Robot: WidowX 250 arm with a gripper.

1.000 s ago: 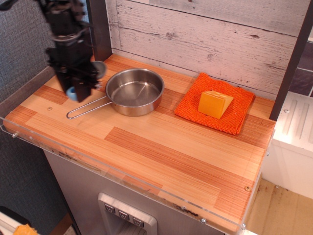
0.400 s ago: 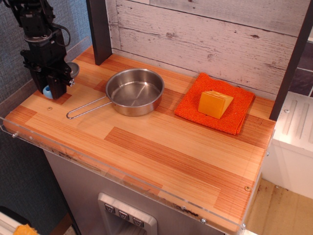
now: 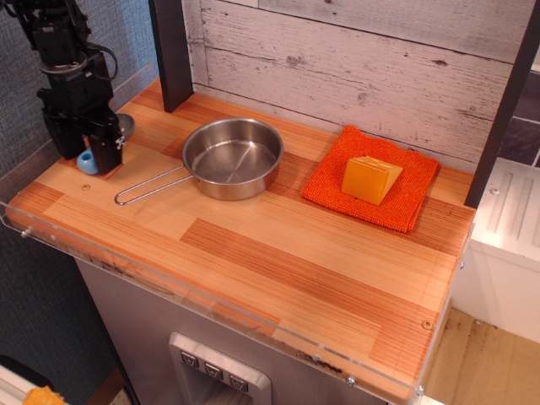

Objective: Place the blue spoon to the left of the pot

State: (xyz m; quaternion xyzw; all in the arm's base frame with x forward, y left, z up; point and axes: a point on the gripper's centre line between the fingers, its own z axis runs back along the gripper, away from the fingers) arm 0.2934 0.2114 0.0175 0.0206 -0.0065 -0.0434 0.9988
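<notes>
The pot (image 3: pixel 232 158) is a shiny steel pan in the back middle of the wooden counter, its wire handle (image 3: pixel 149 187) pointing front-left. The blue spoon (image 3: pixel 88 161) lies at the far left of the counter, left of the pot. Its light-blue handle end shows between the fingers and its grey bowl (image 3: pixel 126 126) sticks out behind them. My black gripper (image 3: pixel 84 159) stands straight over the spoon, low on the counter. Its jaws are spread, one on each side of the handle, and look open. The middle of the spoon is hidden by the gripper.
An orange cloth (image 3: pixel 405 198) with a yellow block (image 3: pixel 371 179) on it lies to the right of the pot. A dark post (image 3: pixel 172 51) stands at the back left. A clear plastic rim (image 3: pixel 211 308) runs along the counter's front and right edges. A plank wall closes the back.
My gripper carried the spoon from beside the pot's left rim out to the far left and down to the counter. The jaws, shut on the handle before, now stand apart.
</notes>
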